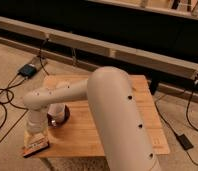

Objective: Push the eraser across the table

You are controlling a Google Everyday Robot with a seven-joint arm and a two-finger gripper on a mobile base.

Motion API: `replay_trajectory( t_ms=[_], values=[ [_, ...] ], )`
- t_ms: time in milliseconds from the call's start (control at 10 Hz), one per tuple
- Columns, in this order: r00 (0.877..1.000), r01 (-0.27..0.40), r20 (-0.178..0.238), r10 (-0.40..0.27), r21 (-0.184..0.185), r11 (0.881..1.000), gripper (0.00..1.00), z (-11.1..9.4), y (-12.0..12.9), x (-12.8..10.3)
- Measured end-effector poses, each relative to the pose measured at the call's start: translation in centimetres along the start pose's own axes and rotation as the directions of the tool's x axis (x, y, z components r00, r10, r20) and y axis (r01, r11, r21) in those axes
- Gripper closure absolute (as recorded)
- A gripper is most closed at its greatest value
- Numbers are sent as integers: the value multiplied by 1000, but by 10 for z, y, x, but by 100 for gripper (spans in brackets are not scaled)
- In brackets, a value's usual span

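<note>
At the table's (119, 125) seven o'clock corner, we see the eraser (36, 148) lying flat, right at the front edge, its reddish face with the pale stripe turned toward us. The gripper (36, 136) points downward at the eraser's twelve o'clock, so close that it may be touching (we cannot tell which), and we cannot tell whether it is apart or together. The white arm (112, 105) sweeps in from five o'clock and bends over the planks. A dark round saucer (59, 118) sits at the gripper's two o'clock. Black cables (4, 92) trail over the floor at the table's nine o'clock.
</note>
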Motion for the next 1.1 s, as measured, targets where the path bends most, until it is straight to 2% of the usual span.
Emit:
replay_trajectory(
  t_ms=[500,1100],
  values=[
    [999,-47,10,47,-8,999,35,-2,-23,11],
    [999,-45,9,45,-19,999,35,2,-23,7]
  ],
)
